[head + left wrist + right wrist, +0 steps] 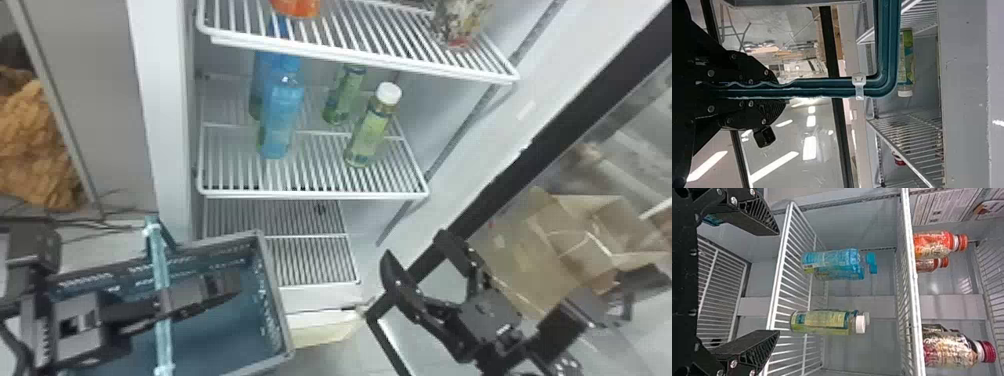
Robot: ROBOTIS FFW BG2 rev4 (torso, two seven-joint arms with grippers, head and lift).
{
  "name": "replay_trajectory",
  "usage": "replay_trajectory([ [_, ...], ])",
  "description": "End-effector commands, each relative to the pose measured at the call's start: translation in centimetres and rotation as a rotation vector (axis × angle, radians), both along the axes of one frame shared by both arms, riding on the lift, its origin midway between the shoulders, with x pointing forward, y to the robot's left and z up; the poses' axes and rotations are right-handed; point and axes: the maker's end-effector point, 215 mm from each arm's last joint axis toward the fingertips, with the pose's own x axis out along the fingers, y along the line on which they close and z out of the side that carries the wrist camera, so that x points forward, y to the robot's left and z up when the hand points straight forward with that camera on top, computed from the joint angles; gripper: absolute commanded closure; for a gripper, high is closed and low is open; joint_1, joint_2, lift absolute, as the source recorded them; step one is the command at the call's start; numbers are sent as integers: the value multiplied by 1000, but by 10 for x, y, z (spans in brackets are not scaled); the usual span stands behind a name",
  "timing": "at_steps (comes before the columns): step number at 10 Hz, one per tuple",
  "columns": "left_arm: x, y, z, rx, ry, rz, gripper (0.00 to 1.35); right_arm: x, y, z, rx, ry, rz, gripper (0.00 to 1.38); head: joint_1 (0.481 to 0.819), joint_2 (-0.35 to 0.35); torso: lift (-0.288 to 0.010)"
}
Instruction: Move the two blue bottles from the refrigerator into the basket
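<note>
- Currently the right hand (778, 282) is at the head view's four o'clock, fingers apart.
- Both blue bottles (282, 117), eleven o'clock on the shelf (312, 194): likely weighty, slightly yielding, perhaps slippery; grip mid-body.
- Eight o'clock: basket (274, 300), handle (820, 88) clamped in the left hand (783, 89), bottles yet to go in.

Behind the basket (274, 305), a shelf (312, 194) holds two bottles (283, 117) left of two others (370, 134).

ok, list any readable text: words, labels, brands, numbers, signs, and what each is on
None I can quote; all too small to read:
Blue bottles: label print
Green-labelled bottle: label print
Orange bottle: label print
Red-capped bottle: label print
White panel inside the refrigerator: lines of print
</note>
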Motion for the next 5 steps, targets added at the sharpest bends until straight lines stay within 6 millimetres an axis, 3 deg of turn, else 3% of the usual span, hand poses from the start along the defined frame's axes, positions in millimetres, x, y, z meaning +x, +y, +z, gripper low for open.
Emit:
replay_trajectory([
  [1,0,0,0,0,1,1,1202,14,5,-4,19,-5,14,163,695,-350,-220],
  [5,1,0,1,0,-4,1,1202,56,28,-7,74,-28,59,157,695,-350,-220],
])
